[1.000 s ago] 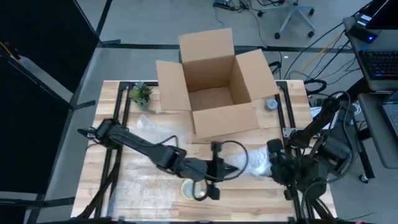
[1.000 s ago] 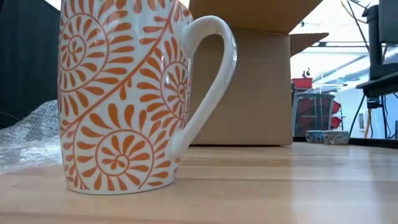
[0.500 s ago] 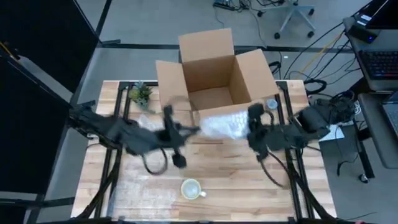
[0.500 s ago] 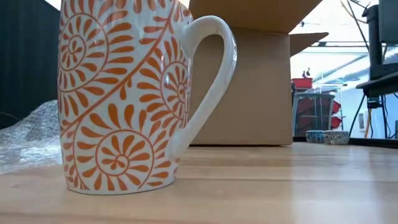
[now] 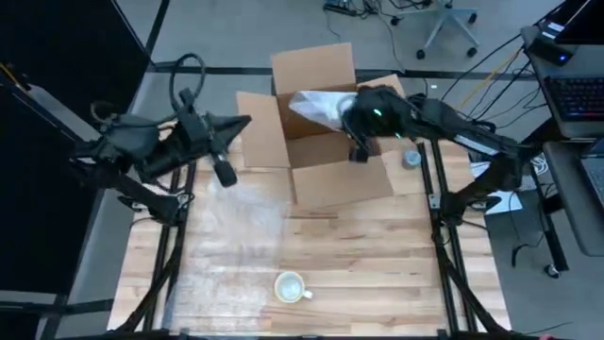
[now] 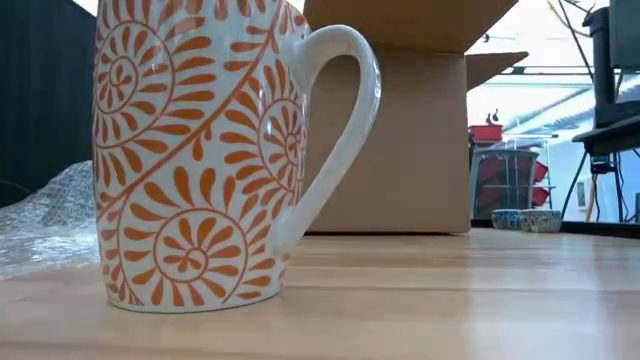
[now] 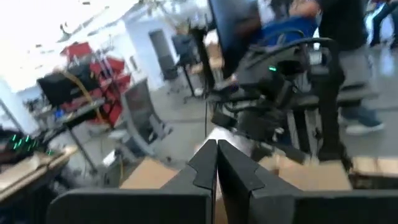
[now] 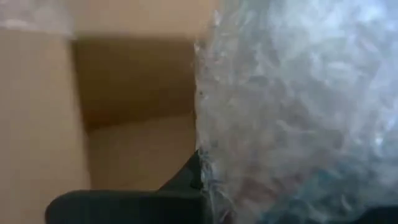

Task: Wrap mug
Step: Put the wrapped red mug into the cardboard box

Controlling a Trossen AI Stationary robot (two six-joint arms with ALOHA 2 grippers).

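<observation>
A single white ceramic mug with an orange swirl pattern (image 5: 291, 286) stands upright and bare on the wooden tabletop (image 5: 377, 255), close to its near edge, handle toward the right arm's side. Both claws are well apart from it, up by the one open brown cardboard box (image 5: 326, 127) at the far side.

The right claw (image 5: 347, 113) hangs over the box opening, clamped on a crumpled clear bubble-wrap bundle (image 5: 321, 106); its wrist view shows the wrap (image 8: 292, 106) pressed against a dark finger with the box's inner wall behind. The left claw (image 5: 225, 170) hovers above the tabletop beside the box's left flap, fingers closed together and empty, as the left wrist view (image 7: 216, 163) shows.

A flat clear bubble-wrap sheet (image 5: 236, 222) lies on the tabletop between the left claw and the mug, so the left arm looks the nearer of the two.

Counted: one mug, one box, two pieces of wrap, one small green potted plant (image 5: 213, 143).
</observation>
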